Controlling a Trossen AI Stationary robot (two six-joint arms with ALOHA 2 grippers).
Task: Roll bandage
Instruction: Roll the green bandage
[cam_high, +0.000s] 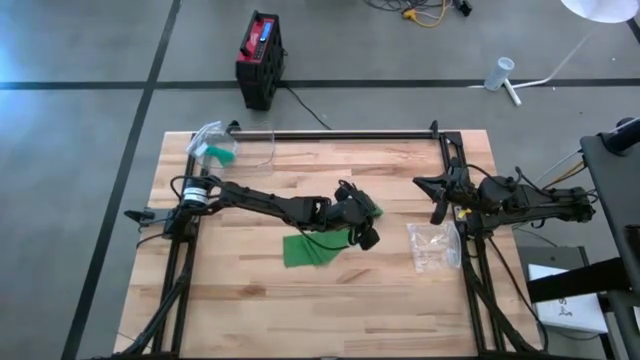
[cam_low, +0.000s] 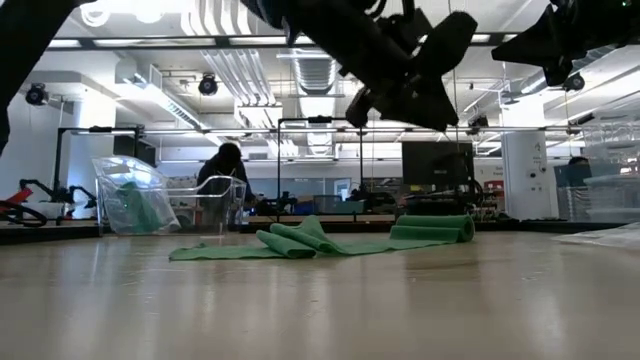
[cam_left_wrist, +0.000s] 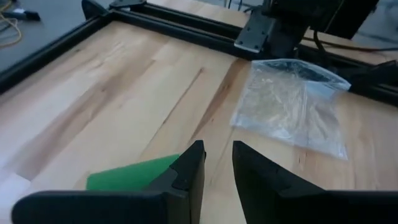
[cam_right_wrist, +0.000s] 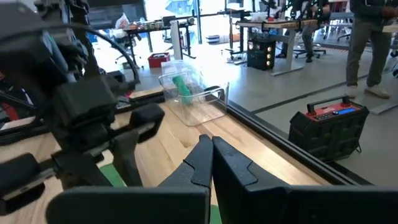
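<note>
The green bandage (cam_high: 315, 248) lies on the wooden table, a flat strip with loose folds (cam_low: 290, 240) and a rolled end (cam_low: 432, 230) toward the right. My left gripper (cam_high: 365, 237) hangs above it, clear of the cloth (cam_low: 400, 95). Its fingers stand slightly open with nothing between them (cam_left_wrist: 217, 165); a bandage corner (cam_left_wrist: 134, 174) shows below them. My right gripper (cam_high: 437, 195) waits shut at the table's right side (cam_right_wrist: 211, 155).
A clear plastic bag (cam_high: 433, 245) (cam_left_wrist: 292, 102) lies on the table near the right arm's base. Another clear bag with something green inside (cam_high: 215, 145) stands at the far left corner (cam_low: 135, 195). A black rail (cam_high: 350, 134) runs along the far edge.
</note>
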